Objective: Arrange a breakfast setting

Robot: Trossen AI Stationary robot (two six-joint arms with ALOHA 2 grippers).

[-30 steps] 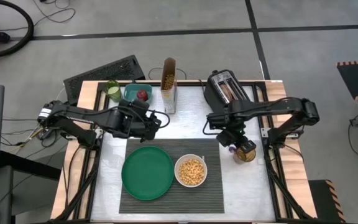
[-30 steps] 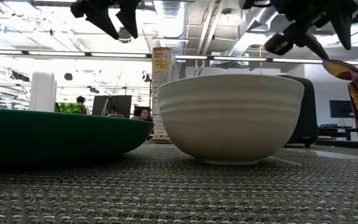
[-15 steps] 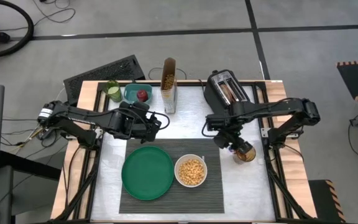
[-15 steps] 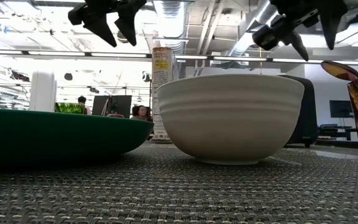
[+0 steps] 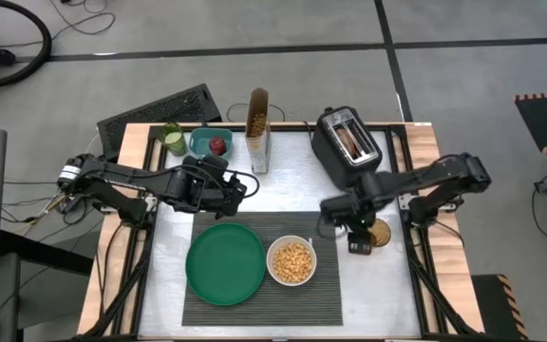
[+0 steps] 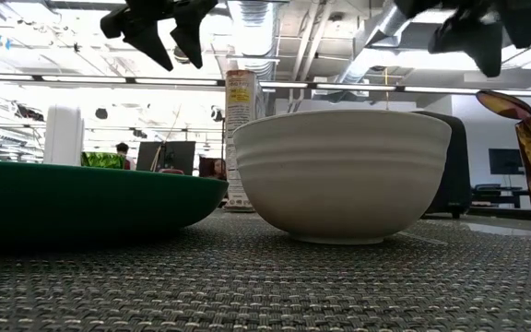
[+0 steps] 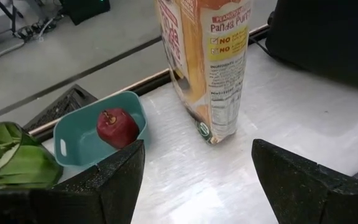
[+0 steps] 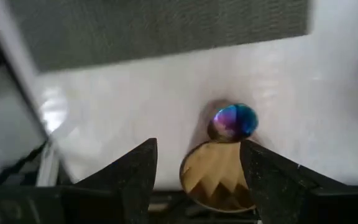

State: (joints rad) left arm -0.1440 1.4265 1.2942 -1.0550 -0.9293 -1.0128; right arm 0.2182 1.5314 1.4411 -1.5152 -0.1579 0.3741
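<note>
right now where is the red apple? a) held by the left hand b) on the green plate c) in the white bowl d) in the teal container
d: the red apple sits inside the teal container, clear of the open left hand.

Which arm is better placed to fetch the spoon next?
Right, probably. Its open end effector hangs just above the spoon standing in the amber cup beside the placemat. The left end effector faces the apple instead.

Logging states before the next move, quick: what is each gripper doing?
Left gripper: open, holding nothing.
Right gripper: open, empty, above the spoon.
</note>
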